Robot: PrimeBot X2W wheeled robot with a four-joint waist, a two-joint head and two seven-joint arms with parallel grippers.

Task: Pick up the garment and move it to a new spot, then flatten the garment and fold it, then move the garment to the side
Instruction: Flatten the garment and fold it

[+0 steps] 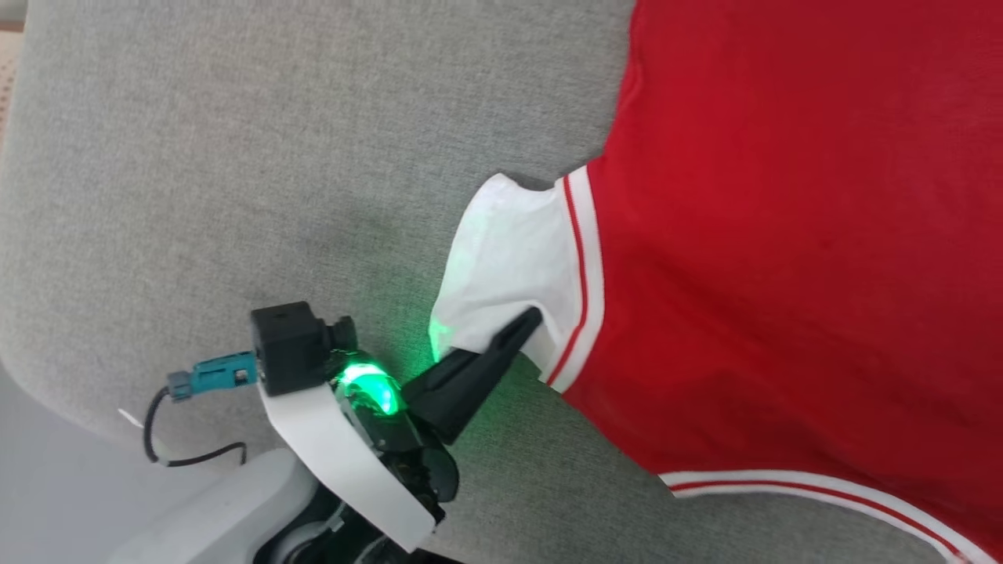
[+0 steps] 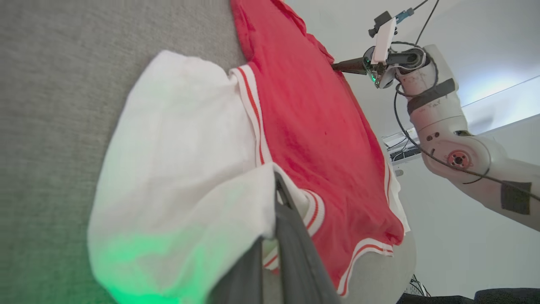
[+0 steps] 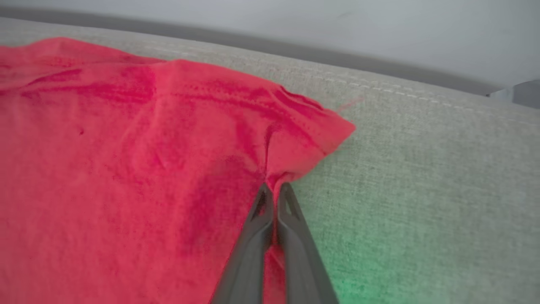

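Observation:
The garment (image 1: 783,251), a bright red shirt with a white sleeve (image 1: 509,251) and striped trim, lies spread on a grey cushion. My left gripper (image 1: 533,317) is shut on the near edge of the white sleeve; the left wrist view shows the white sleeve (image 2: 181,169) pinched at the fingers (image 2: 291,228). My right gripper (image 3: 273,188) is shut on a red corner of the garment (image 3: 126,160), which bunches at the fingertips. The right gripper (image 2: 335,65) and its pale arm also appear at the garment's far edge in the left wrist view.
The grey fabric cushion (image 1: 235,157) carries the shirt; its rounded edge runs at the lower left, with pale floor (image 1: 47,486) beyond. A stitched seam (image 3: 400,90) marks the cushion's edge in the right wrist view, a pale wall behind it.

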